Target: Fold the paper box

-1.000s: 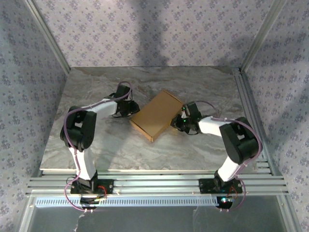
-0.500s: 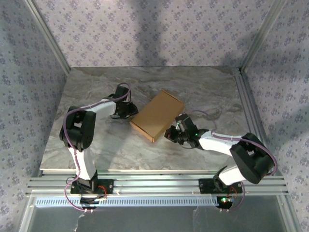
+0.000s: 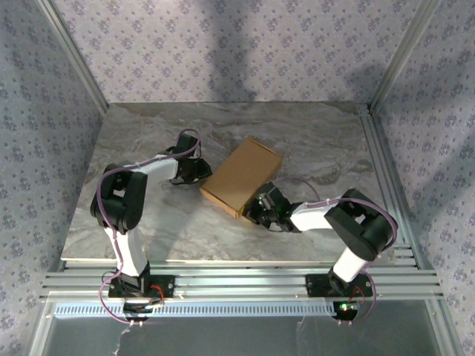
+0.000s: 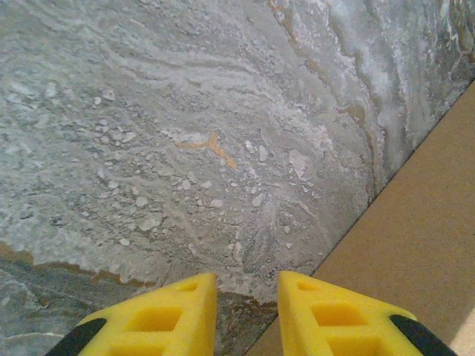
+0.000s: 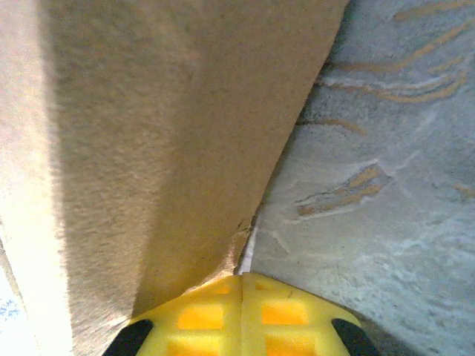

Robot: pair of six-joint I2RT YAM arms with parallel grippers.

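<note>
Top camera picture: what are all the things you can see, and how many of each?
Plain brown cardboard paper box: 1, brown, middle of the table, lying flat and turned at an angle.
Marbled stone-look table: 1, grey with tan veins, under everything.
Flower-patterned walls: 3, pale lilac, at the back and both sides.
Metal rails: several, silver, along the near edge.
Left arm: 1, white and black, near left.
Right arm: 1, white and black, near right.
Left gripper: 1, yellow fingers, open, at the box's left edge.
Right gripper: 1, yellow fingers, shut, by the box's near right side.
</note>
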